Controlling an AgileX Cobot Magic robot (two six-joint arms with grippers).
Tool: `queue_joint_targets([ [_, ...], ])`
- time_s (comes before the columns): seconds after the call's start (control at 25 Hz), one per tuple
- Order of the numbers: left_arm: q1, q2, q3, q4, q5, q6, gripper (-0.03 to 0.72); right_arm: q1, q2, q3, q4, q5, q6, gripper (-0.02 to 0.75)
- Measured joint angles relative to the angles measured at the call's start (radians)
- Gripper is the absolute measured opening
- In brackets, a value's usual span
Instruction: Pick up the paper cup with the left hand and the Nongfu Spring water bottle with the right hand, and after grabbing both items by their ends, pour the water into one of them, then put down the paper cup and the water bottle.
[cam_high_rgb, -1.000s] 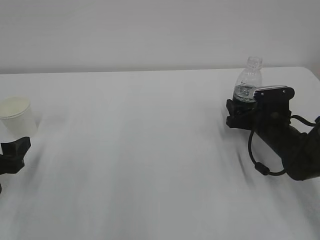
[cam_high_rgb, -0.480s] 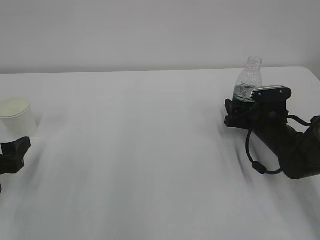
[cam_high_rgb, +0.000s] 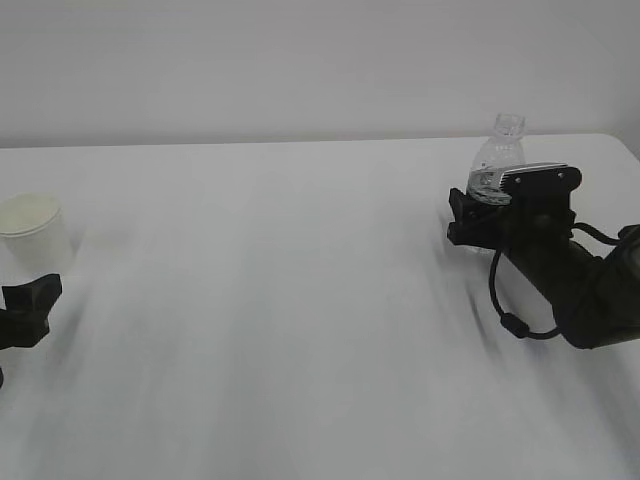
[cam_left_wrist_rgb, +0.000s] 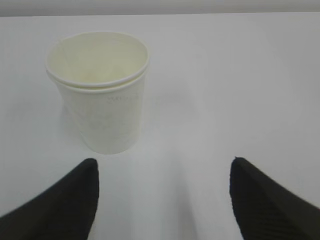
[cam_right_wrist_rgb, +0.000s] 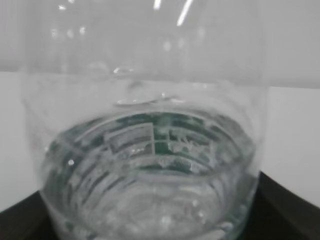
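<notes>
White table (cam_high_rgb: 300, 300) carries paper cup (cam_high_rgb: 32, 232) far left & water bottle (cam_high_rgb: 497, 160) (uncapped) far right.

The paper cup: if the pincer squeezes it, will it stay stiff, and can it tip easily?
The cup looks thin-walled and its rim is already slightly out of round, so it would probably dent under a firm squeeze. It appears empty, so likely light. Being narrower at the base, a sideways push might tip it.

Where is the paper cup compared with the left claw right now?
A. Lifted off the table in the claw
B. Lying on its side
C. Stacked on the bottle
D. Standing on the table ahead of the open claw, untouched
D: the paper cup stands upright on the table, beyond the open left claw, with bare tabletop between them.
</notes>
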Motion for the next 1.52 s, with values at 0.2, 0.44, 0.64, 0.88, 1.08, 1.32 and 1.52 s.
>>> queue_joint_targets([
  [0.2,0.0,0.0,0.0,0.002,0.0,0.0,0.587,0.0,0.0,-0.004,0.0,0.004,-0.002,0.594],
  [0.44,0.0,0.0,0.0,0.002,0.0,0.0,0.587,0.0,0.001,-0.004,0.001,0.005,-0.004,0.593],
  [0.64,0.0,0.0,0.0,0.002,0.0,0.0,0.587,0.0,0.001,-0.004,0.001,0.008,-0.006,0.554],
  [0.88,0.0,0.0,0.0,0.002,0.0,0.0,0.587,0.0,0.001,-0.004,0.001,0.01,-0.006,0.481],
  [1.08,0.0,0.0,0.0,0.002,0.0,0.0,0.587,0.0,0.001,-0.004,-0.001,0.01,-0.01,0.478],
  [1.32,0.0,0.0,0.0,0.01,0.0,0.0,0.587,0.0,-0.001,-0.004,-0.009,0.016,-0.029,0.477],
  [1.52,0.0,0.0,0.0,0.019,0.0,0.0,0.587,0.0,-0.042,-0.004,-0.039,0.114,-0.035,0.477],
])
